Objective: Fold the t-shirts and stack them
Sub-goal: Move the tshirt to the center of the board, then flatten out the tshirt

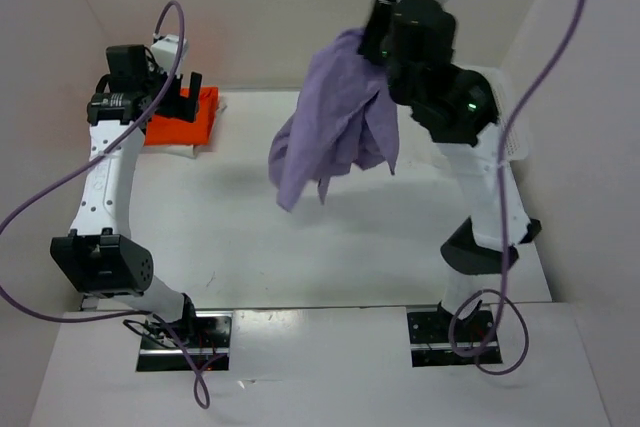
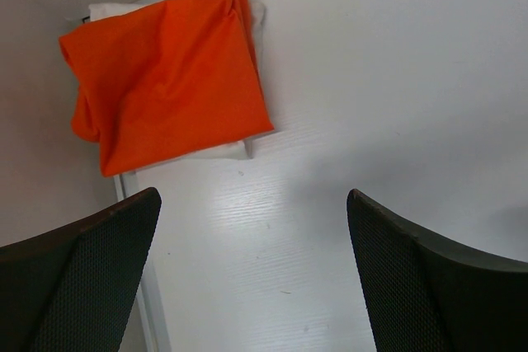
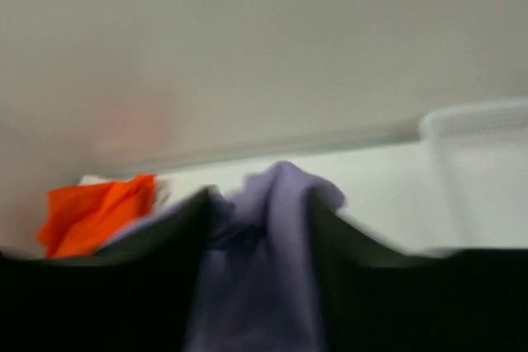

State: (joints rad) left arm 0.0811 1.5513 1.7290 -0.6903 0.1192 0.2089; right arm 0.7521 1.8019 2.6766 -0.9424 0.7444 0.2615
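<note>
The lavender t-shirt hangs crumpled in the air over the middle of the table, its top bunched between the fingers of my raised right gripper. In the blurred right wrist view the cloth fills the gap of that gripper, whose jaws stand part-way apart. The folded orange t-shirt lies on a folded cream-white t-shirt at the far left corner. My left gripper hovers wide open just in front of this stack, holding nothing.
A white plastic basket stands at the right edge behind the right arm, also visible in the right wrist view. White walls close in the table at the back and both sides. Purple cables loop by both arms.
</note>
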